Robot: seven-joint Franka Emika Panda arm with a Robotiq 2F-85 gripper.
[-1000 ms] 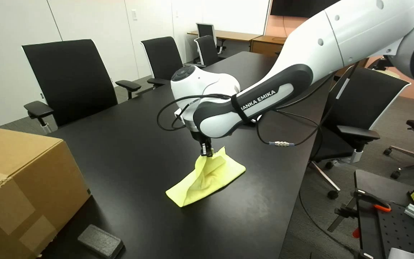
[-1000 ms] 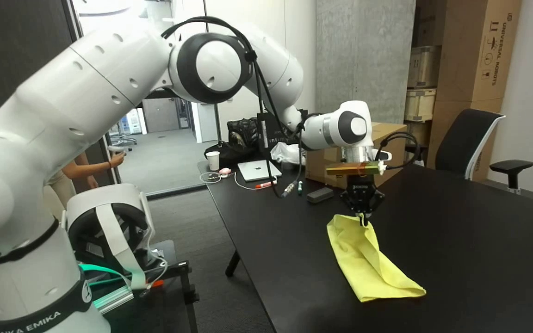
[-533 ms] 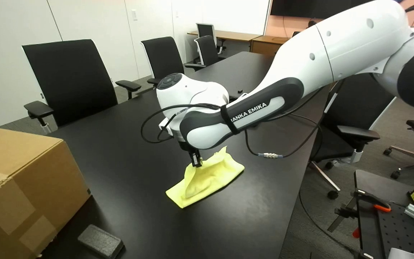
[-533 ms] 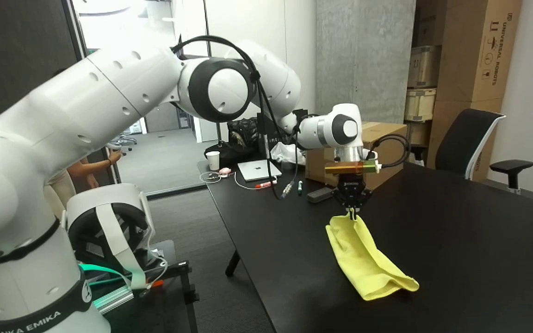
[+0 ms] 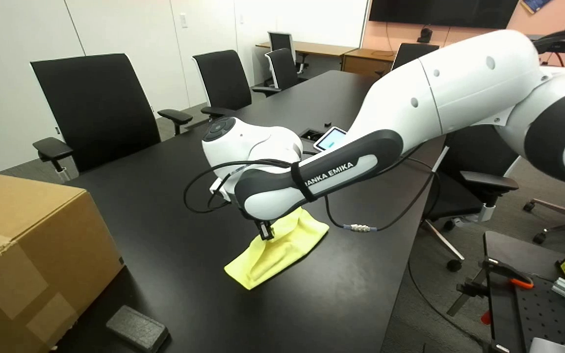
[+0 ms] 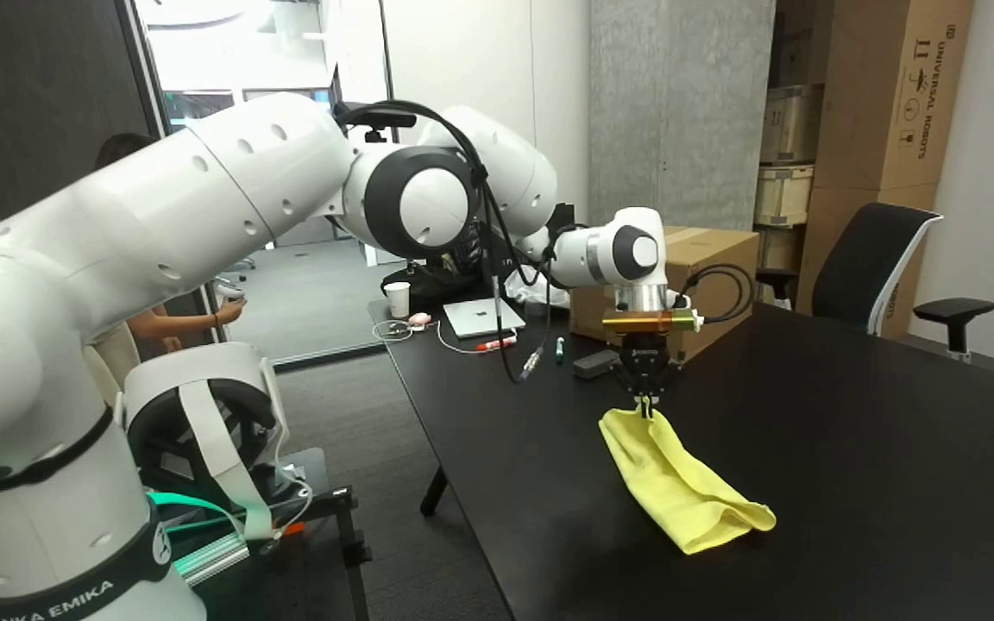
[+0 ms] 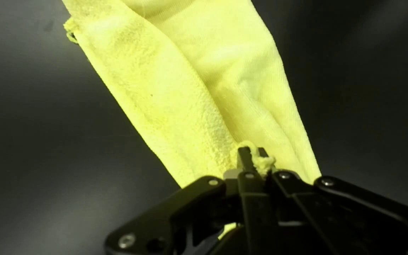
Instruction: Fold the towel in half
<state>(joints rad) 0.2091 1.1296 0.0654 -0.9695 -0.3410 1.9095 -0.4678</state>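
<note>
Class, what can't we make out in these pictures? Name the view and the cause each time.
Part of the towel: cut off by the wrist view's top edge.
Some towel behind the pincer: covered by it, wrist view.
What the tablet shows: too small, in an exterior view.
Face of the person: behind the robot arm, in an exterior view.

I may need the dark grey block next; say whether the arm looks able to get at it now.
Probably not yet: the gripper is pinching the towel, though the dark grey block lies uncovered on the table.
</note>
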